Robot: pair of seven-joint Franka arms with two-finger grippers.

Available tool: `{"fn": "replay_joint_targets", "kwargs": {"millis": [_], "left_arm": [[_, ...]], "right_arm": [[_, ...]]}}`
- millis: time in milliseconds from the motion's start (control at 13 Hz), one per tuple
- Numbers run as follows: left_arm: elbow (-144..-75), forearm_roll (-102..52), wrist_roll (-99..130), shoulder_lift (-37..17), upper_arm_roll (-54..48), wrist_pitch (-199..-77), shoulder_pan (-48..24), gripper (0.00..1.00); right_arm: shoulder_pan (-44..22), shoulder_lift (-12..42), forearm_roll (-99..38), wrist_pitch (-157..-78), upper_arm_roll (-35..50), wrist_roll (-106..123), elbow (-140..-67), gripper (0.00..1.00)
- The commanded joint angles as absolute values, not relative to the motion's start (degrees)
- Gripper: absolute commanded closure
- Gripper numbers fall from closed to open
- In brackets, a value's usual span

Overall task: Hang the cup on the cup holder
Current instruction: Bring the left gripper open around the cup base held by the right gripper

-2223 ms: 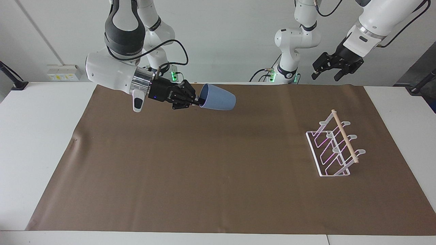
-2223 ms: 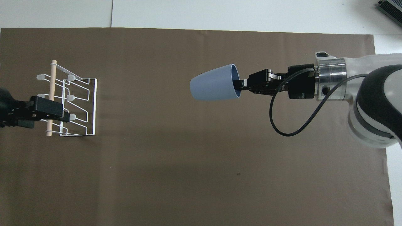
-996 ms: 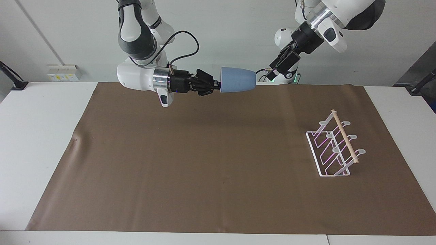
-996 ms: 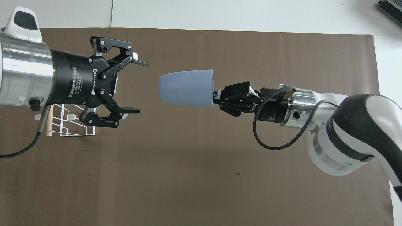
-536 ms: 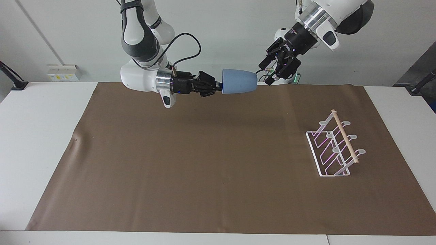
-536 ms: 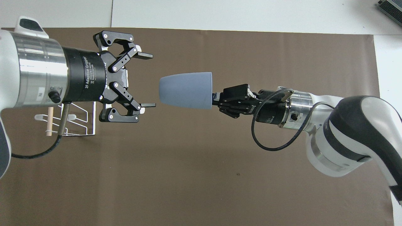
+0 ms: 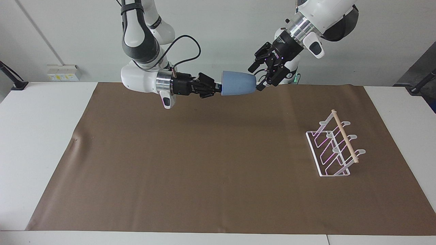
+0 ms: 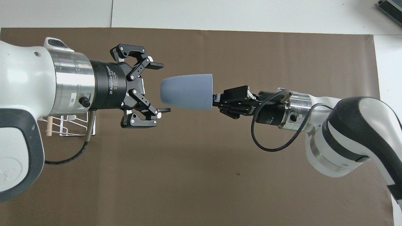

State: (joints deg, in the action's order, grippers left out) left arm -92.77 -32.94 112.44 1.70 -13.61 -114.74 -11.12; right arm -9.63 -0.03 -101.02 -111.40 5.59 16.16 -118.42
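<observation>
White wall, white table (image 7: 41, 143), brown mat (image 7: 190, 156). Going across facing view: right gripper (image 7: 218, 89) up over mat's robot-side edge, pinched shut on rim of cup (image 7: 238, 82). Cup held sideways in air, long axis level, narrow base aimed straight at left gripper (image 7: 262, 76). Left gripper just off that base, fingers spread wide, nothing held, lined up w/ cup axis. Looks like handover setup. Cup holder (image 7: 335, 146) well apart, toward left arm's end, bare.
</observation>
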Motion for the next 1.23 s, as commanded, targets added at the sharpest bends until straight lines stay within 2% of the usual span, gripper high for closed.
{"fn": "replay_joint_targets", "kwargs": {"millis": [0, 1073, 1150], "left_arm": [[-97.64, -33.05, 113.99, 4.30, -13.27, -118.56, -12.56, 0.00], [-97.30, -33.14, 115.65, 2.90, -13.36, -121.02, -15.56, 0.00], [-97.38, -32.96, 116.80, 2.90, -13.36, -122.16, -15.56, 0.13]], "right_arm": [[-9.49, -1.14, -102.30, -112.15, 5.71, 18.37, -119.71, 1.00], [-9.40, -1.14, -102.04, -112.24, 5.71, 18.28, -119.62, 1.00], [-9.40, -1.06, -102.04, -112.24, 5.71, 18.28, -119.62, 1.00]]}}
